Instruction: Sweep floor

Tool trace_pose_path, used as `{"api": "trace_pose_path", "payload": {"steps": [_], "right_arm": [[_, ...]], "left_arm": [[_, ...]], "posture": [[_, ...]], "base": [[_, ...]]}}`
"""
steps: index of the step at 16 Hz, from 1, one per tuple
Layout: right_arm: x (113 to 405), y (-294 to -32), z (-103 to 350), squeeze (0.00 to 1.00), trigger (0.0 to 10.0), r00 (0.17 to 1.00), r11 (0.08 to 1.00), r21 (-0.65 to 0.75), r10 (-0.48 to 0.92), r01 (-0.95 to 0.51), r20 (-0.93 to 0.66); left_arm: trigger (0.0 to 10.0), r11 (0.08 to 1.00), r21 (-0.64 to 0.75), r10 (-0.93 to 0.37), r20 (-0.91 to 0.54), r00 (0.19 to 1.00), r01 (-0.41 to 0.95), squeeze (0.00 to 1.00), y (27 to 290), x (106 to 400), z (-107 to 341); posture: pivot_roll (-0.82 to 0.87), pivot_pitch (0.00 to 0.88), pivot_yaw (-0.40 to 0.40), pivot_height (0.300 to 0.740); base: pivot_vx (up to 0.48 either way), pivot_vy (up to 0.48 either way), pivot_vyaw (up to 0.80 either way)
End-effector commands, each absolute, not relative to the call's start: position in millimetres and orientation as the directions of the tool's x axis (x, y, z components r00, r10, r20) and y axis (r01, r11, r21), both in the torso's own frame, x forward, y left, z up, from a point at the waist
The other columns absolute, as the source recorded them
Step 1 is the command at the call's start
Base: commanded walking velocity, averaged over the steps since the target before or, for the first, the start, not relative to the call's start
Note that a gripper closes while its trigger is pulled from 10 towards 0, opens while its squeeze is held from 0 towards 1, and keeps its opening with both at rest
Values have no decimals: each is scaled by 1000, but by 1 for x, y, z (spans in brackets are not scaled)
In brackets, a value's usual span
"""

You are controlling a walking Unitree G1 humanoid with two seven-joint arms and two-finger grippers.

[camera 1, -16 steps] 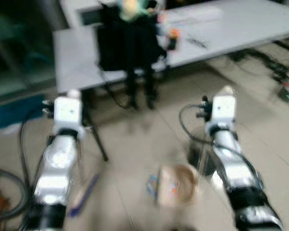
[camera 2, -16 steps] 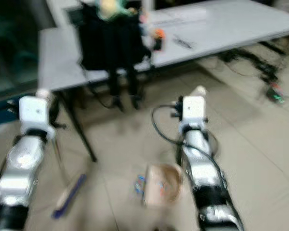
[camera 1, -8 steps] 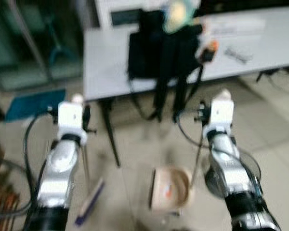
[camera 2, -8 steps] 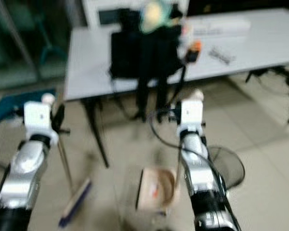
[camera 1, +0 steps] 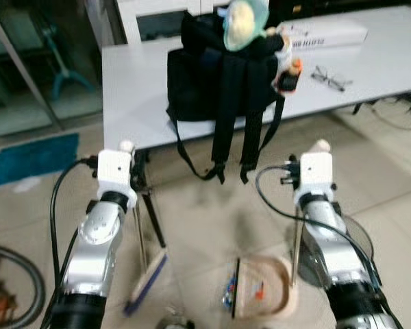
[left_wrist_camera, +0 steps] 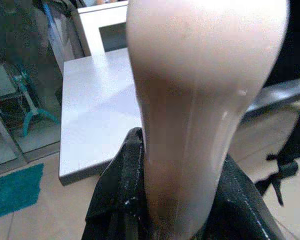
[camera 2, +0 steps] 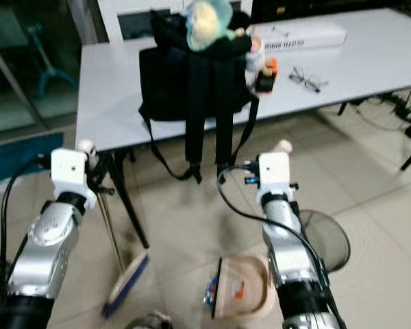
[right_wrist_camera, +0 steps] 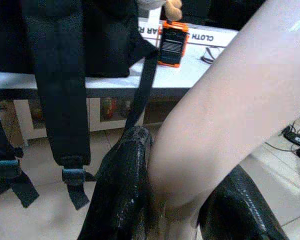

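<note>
Left eye view: two silver arms reach forward over a pale tiled floor (camera 1: 205, 226). The left gripper (camera 1: 128, 152) pinches the top of one broom (camera 1: 145, 281), whose thin shaft drops straight below it to a blue-edged brush head resting on the tiles. The right gripper (camera 1: 320, 149) pinches the top of one dustpan (camera 1: 264, 297), whose thin shaft drops below it to a beige pan resting flat on the floor. A few small coloured scraps (camera 1: 229, 292) lie at the pan's mouth, between the two shafts. Ahead of both grippers stands one white table (camera 1: 133, 89) carrying one black backpack (camera 1: 219, 72) with straps hanging over the edge, one soft toy (camera 1: 245, 20) on top, one long white box (camera 1: 325, 35), one pair of glasses (camera 1: 329, 77) and one small orange item (camera 1: 288, 77). One round mesh bin stands on the floor beside the right arm. A blue mat (camera 1: 31, 157) lies beyond the left arm.

Right eye view: the same scene, slightly shifted.

Left wrist view: the black fingers (left_wrist_camera: 117, 200) close on the broom's thick pale handle end; the table lies beyond.

Right wrist view: the black fingers (right_wrist_camera: 122, 195) clamp the dustpan's pale handle end; backpack straps hang just beyond
</note>
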State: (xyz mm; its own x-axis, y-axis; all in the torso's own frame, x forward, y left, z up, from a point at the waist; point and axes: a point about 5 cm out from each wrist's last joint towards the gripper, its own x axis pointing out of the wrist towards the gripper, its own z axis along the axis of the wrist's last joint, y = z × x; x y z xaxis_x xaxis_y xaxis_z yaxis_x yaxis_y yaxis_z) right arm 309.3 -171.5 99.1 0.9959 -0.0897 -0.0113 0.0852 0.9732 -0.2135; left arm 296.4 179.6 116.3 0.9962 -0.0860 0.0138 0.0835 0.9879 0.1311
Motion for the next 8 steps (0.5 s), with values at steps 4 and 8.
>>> {"api": "trace_pose_path", "payload": {"steps": [4,8], "right_arm": [[311,-174,109,0,10000,995,963,-250,-98,100,19],[309,-173,108,0,10000,994,963,-249,-108,104,0]], "left_arm": [[10000,986,143,-91,41,995,85,0,181,296,120],[10000,979,172,-113,37,993,105,0,179,296,120]], "posture": [[7,40,55,740],[6,41,58,740]], "base": [[0,0,0],[0,-78,0]]}}
